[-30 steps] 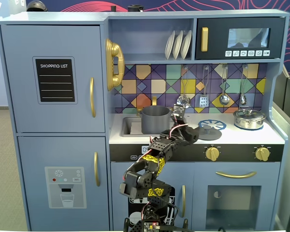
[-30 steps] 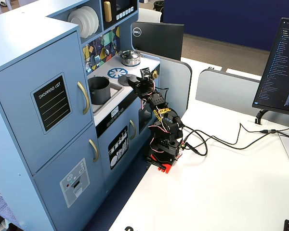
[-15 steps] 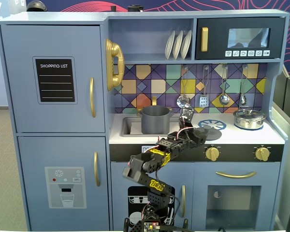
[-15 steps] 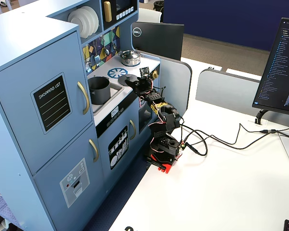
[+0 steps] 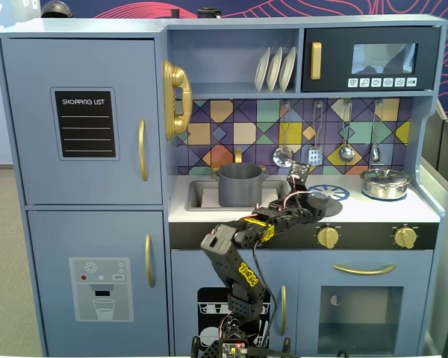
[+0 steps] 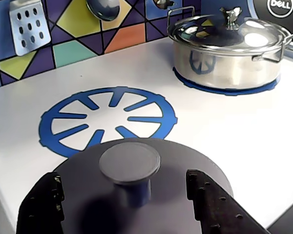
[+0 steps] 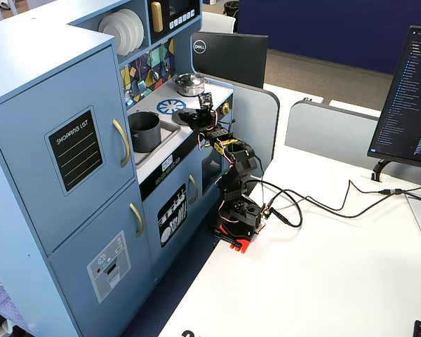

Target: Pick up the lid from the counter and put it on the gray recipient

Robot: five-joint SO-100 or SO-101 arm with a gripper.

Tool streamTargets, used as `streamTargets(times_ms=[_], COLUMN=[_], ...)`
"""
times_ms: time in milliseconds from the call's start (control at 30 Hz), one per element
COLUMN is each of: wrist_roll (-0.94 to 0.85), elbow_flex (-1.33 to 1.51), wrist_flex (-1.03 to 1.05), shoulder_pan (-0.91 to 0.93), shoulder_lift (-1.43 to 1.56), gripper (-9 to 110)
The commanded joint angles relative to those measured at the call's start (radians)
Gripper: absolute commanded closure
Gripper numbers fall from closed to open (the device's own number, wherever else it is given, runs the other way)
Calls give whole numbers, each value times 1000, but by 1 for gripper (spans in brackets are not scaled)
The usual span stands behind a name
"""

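So the lid sits bottom center of the wrist view, flat on the counter. The gripper swung over from the gray recipient and now straddles its knob, fingers spread, nothing grabbed. Looks ready to pinch.

The lid is seen lying flat on the white surface, its knob centred between the two spread black fingers of the tool, neither touching it. A blue burner mark is partly overlapped by the lid's far edge. A shiny silver lidded pot is set on another blue ring at upper right.
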Motion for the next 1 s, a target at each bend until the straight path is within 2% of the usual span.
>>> streamTargets(times_ms=[0, 500, 567, 700, 967], wrist_roll=[-2, -2, -9, -32, -6], elbow_flex=[-104, -215, -227, -235, -229], wrist_flex=[-57, -130, -135, -138, -135], shoulder_pan=[-12, -11, -12, -23, -32], shoulder_lift=[-52, -241, -259, -279, -272], gripper=[77, 79, 84, 101, 102])
